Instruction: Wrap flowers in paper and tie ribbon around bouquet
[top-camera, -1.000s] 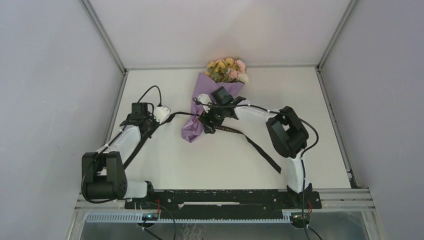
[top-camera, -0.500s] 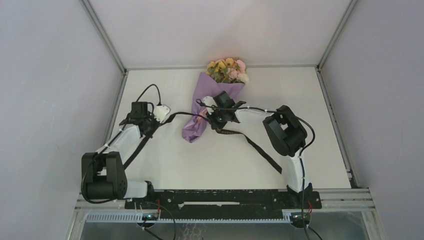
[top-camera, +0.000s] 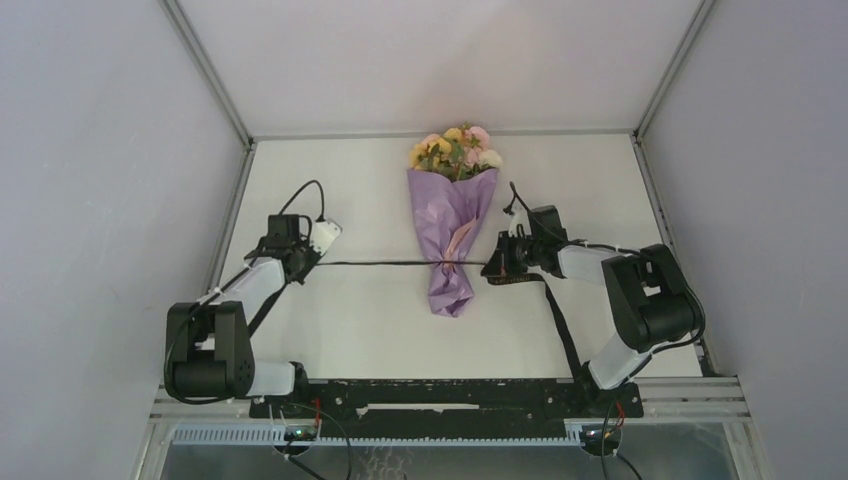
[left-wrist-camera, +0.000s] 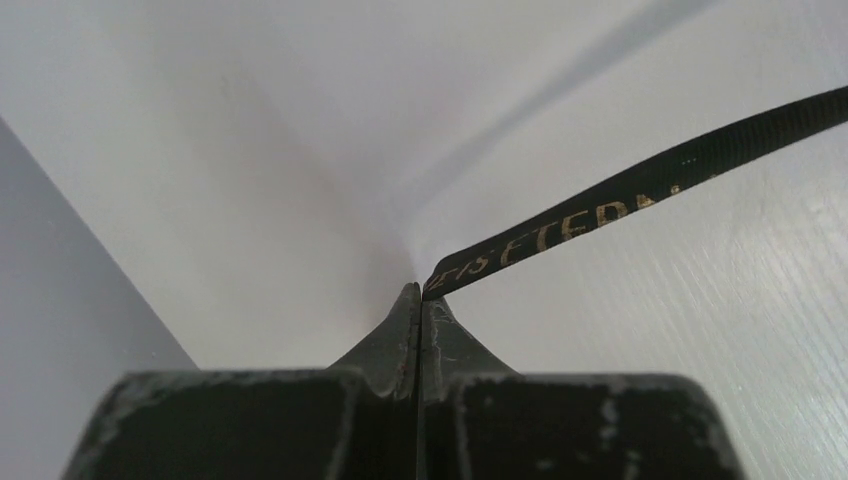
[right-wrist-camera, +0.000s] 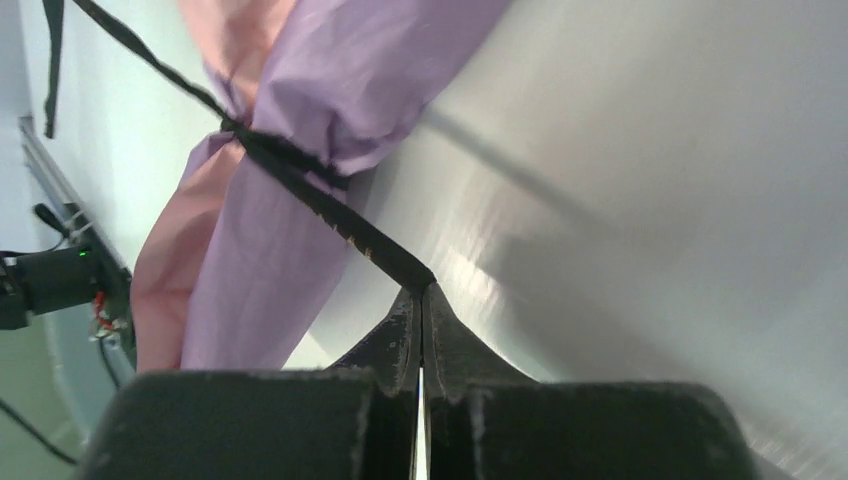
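Bouquet (top-camera: 452, 215) lay mid table (top-camera: 340, 330), blooms far | left gripper (left-wrist-camera: 420, 292) clenched on ribbon (left-wrist-camera: 600, 205); right gripper (right-wrist-camera: 422, 290) clamped on it opposite | ribbon taut across cone's neck, apparently to cinch the knot.

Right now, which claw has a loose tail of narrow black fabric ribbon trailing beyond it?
Both claws: ribbon runs on towards the near edge beyond each.
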